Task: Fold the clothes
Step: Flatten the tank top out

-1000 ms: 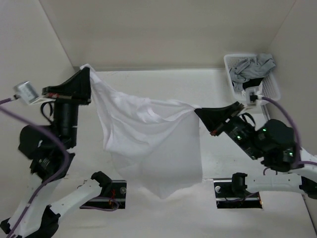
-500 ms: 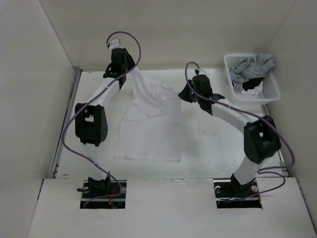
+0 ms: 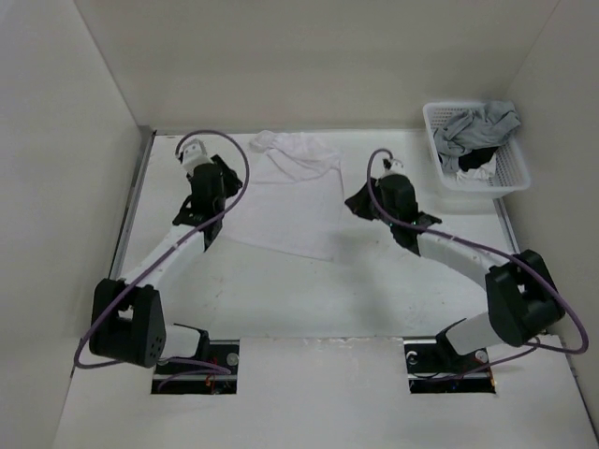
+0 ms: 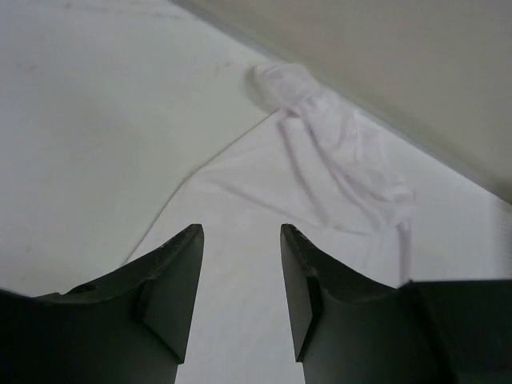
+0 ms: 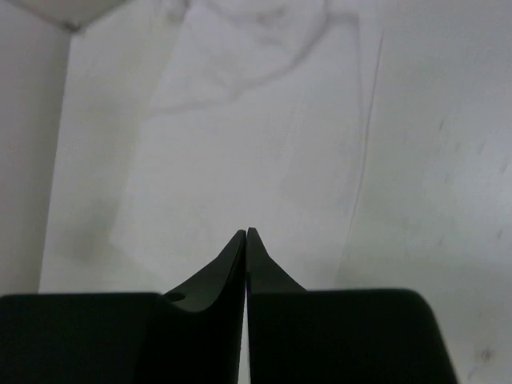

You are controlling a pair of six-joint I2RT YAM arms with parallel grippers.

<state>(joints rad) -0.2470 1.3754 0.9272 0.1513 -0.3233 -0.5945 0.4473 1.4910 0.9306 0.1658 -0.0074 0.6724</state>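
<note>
white garment (image 3: 281, 210) just dropped flat on worktop (image 3: 374, 290), upper centre, top bunched; left tool (image 4: 240, 230) released, right tool (image 5: 246, 234) clenched empty; folding can start.

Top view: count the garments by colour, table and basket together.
White garment, spread on the table: 1
Grey garment, in the basket: 1
Black garment, in the basket: 1
White garment, in the basket: 1
Total: 4

white clothes (image 3: 281, 213), grey garment (image 3: 477, 123), white basket (image 3: 513, 169)
</note>
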